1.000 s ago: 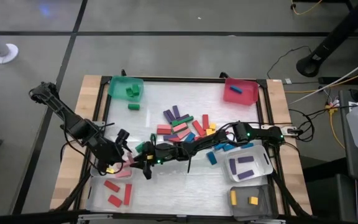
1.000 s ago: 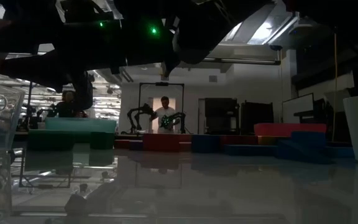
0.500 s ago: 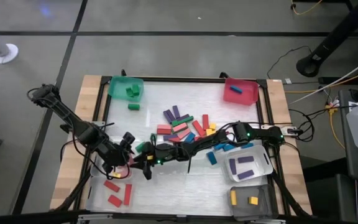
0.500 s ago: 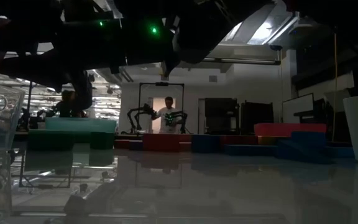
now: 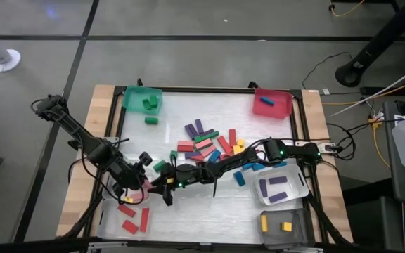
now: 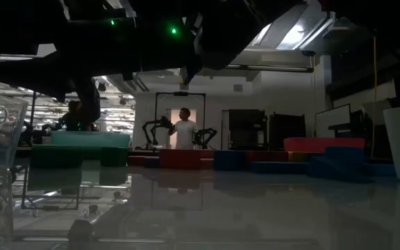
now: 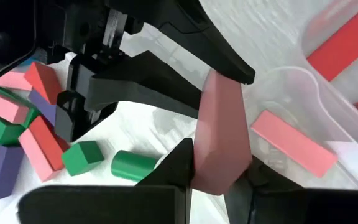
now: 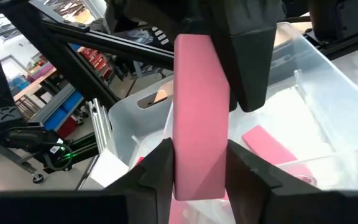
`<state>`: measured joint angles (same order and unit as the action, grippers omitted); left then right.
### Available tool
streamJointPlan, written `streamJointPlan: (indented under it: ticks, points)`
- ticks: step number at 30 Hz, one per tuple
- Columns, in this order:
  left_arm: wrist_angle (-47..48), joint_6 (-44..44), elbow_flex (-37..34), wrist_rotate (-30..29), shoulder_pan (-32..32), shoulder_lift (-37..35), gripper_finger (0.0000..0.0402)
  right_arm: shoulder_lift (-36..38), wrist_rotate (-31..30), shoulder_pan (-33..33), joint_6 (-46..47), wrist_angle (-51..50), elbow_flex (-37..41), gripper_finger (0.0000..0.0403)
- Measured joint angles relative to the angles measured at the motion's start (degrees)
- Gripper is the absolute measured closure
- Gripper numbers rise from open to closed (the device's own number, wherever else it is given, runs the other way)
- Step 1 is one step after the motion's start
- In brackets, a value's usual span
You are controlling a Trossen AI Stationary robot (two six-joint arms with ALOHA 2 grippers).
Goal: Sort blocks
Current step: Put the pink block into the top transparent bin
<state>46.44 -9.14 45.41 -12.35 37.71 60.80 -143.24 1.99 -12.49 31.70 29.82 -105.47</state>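
Observation:
A pink block [image 5: 148, 185] hangs between my two grippers at the near left of the table, beside two clear bins, one that holds red blocks and one that holds pink. My left gripper [image 5: 141, 184] is shut on one end of it, having come in from the left. My right gripper [image 5: 157, 185] reaches across from the right and is shut on the other end. A loose pile of blocks [image 5: 206, 144] in several colours lies on the table's middle. A green block and a green cylinder [image 7: 132, 165] lie under the arms. My left gripper pinches one end of the pink block [image 7: 219, 168] between its two fingers [image 7: 173, 165], slanting down from the table's left, with the block running on ahead of the fingers. The block is lifted clear of the table. My right gripper pinches the block's other end [image 8: 197, 165] between its two fingers [image 8: 250, 171], coming nearly level from the table's right. The block stands out ahead of the fingers toward the left gripper.
A green bin [image 5: 143, 98] stands at the far left and a red bin [image 5: 271, 102] at the far right. A clear bin with purple blocks [image 5: 280, 188] and a grey bin with yellow blocks [image 5: 280, 225] stand at the near right. People stand in the room beyond.
My left gripper has moved a little down and toward the right gripper, rolled slightly, and shut on the free end of the pink block. My right gripper has kept still with the block in its fingers.

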Motion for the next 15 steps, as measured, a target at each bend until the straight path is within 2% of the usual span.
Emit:
streamJointPlan:
  ticks: [4,11,15]
  points:
    - [-0.16,1.58,0.00,0.69,0.00,-0.40,0.0358,0.01,0.17,-0.02,0.04,0.18,0.00,0.0269]
    - [1.23,5.46,0.00,1.51,0.04,-2.07,0.0360,0.04,0.26,0.25,4.87,0.31,-0.02,0.0187]
    - [5.41,10.05,0.01,5.09,0.04,-3.36,0.0361,0.04,5.10,1.07,4.12,0.07,-0.02,0.0162]
